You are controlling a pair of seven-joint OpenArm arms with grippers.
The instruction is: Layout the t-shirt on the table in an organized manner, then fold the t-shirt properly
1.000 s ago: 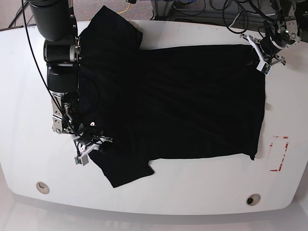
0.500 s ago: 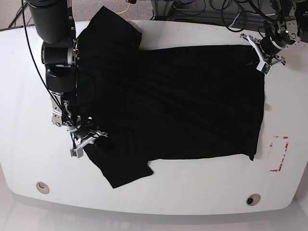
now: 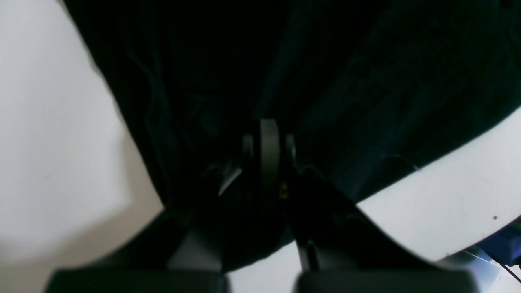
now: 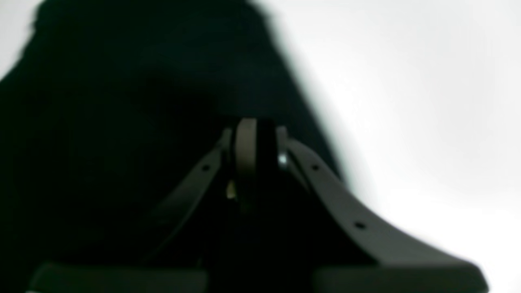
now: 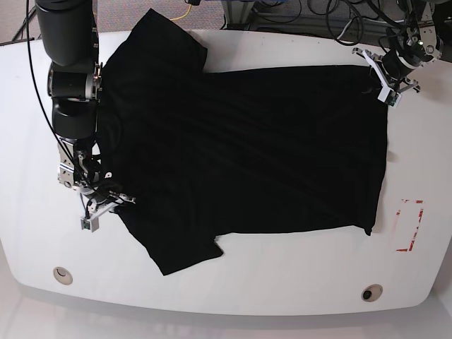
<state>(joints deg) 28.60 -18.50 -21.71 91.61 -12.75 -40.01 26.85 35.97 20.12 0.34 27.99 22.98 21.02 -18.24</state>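
Note:
The black t-shirt [image 5: 254, 148] lies spread on the white table [image 5: 296, 275], neck end to the left and hem to the right in the base view. My right gripper [image 5: 119, 202] sits at the shirt's left edge, just above the near sleeve, shut on the cloth. My left gripper [image 5: 381, 83] is shut on the far right hem corner. In the left wrist view the gripper [image 3: 269, 142] has its jaws together with the dark t-shirt [image 3: 366, 81] pinched in them. The blurred right wrist view shows the gripper [image 4: 254, 142] closed on the t-shirt [image 4: 122, 101] over the table [image 4: 407, 81].
A red tape rectangle [image 5: 409, 226] marks the table near the right edge. Two grommet holes [image 5: 62, 274] [image 5: 371, 292] sit along the front edge. Cables [image 5: 311, 18] lie beyond the back edge. The far sleeve [image 5: 162, 35] reaches the back edge.
My right gripper has moved left in the base view, dragging the shirt's neck side and near sleeve with it. The left gripper has stayed almost still on the hem corner.

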